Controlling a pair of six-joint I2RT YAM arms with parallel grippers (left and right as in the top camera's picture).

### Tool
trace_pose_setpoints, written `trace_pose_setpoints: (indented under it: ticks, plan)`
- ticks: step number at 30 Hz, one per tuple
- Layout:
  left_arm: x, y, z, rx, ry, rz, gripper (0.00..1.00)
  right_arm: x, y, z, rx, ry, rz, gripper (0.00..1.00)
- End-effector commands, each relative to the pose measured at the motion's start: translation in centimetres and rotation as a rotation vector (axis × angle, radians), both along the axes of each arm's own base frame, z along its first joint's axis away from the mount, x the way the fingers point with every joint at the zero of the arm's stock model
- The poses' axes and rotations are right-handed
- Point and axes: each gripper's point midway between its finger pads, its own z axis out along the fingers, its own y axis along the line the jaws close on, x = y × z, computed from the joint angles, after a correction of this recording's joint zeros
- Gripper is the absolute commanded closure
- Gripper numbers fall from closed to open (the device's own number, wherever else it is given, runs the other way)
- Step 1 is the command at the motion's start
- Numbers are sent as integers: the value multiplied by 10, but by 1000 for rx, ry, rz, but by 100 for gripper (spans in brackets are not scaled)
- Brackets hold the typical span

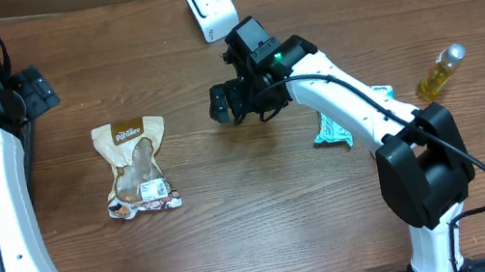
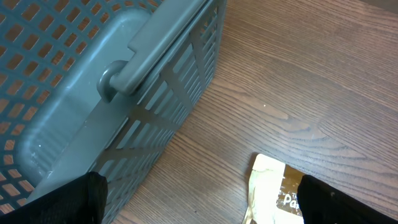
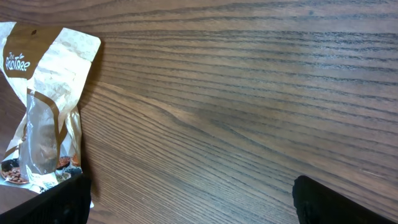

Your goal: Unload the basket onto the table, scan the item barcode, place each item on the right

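Black fingertips [image 3: 339, 202] sit at the bottom corners of the right wrist view, far apart with only bare wood between them. The right gripper [image 1: 236, 106] hangs wide open and empty over the middle of the table [image 1: 236, 215]. The left gripper [image 1: 35, 91] is just as widely spread and holds nothing, parked beside the grey basket [image 2: 93, 81].

The snack pouch [image 1: 135, 168] lies flat on the wood between the two arms. Its long axis runs from the robot's side towards the far edge, with the printed header at the far end. From the right jaws it lies off to the robot's left and a little nearer the bases. From the left jaws it lies to the right and nearer the bases. Neither arm looks clearly closer, though the right wrist camera catches more of the pouch.

A pale label near the pouch's near end may carry the barcode, but it is too small to tell. The white scanner [image 1: 208, 5] stands at the far edge, just beyond the right gripper, so I'd judge a pickup from that side would leave the shorter carry.
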Motion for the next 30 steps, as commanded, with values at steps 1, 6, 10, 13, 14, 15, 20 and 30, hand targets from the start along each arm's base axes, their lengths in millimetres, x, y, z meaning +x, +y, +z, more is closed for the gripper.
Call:
trace_pose_setpoints:
  ticks: [1,6,10,13,14,15,20,30]
  plan:
    - [1,3,5,4,-13,3,1,0,-1,3,5,-4,-5,0]
    - [12,5,13,17,-70,5,0,0,-1,3,5,-4,-5,0]
    - [21,8,21,29,-119,5,1,0,-1,3,5,-4,-5,0]
    - [24,0,20,-13,-133,-20,1,0,-1,3,5,-4,-5,0]
    - [26,-10,16,-61,-131,-56,1,0,-1,3,5,-4,-5,0]
    - [25,-24,10,-128,-118,-102,1,0,-1,3,5,-4,-5,0]
    - [19,-99,2,-497,-106,-328,1,0,-1,3,5,-5,-5,0]
    - [-40,-116,-69,-462,249,-255,96,2,5,6,36,-11,4,0]
